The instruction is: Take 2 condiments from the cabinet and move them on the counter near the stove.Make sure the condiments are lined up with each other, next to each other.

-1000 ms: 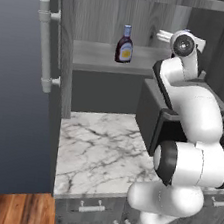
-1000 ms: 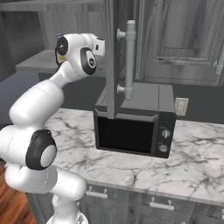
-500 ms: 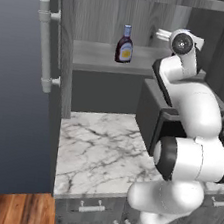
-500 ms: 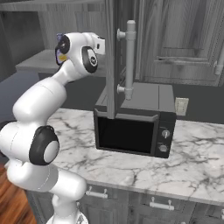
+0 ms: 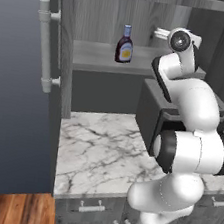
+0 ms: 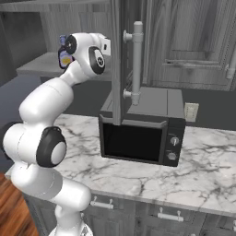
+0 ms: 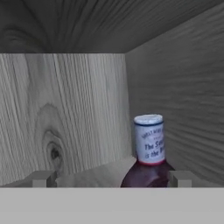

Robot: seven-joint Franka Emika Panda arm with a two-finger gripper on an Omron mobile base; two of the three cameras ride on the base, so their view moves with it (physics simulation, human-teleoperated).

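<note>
Item: one bottle (image 7: 149, 155) on the cabinet (image 5: 99, 56) shelf (second at (image 5: 125, 44)), gripper (image 7: 109, 178) open before it; advise centring the neck between the fingers before closing.

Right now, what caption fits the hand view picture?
Open gripper facing a sauce bottle inside the cabinet.

matt grey wood-grain cabinet (image 5: 105, 12), glossy dark sauce bottle (image 5: 125, 45), polished veined marble top (image 5: 98, 152), black glassy microwave (image 6: 140, 136).
</note>
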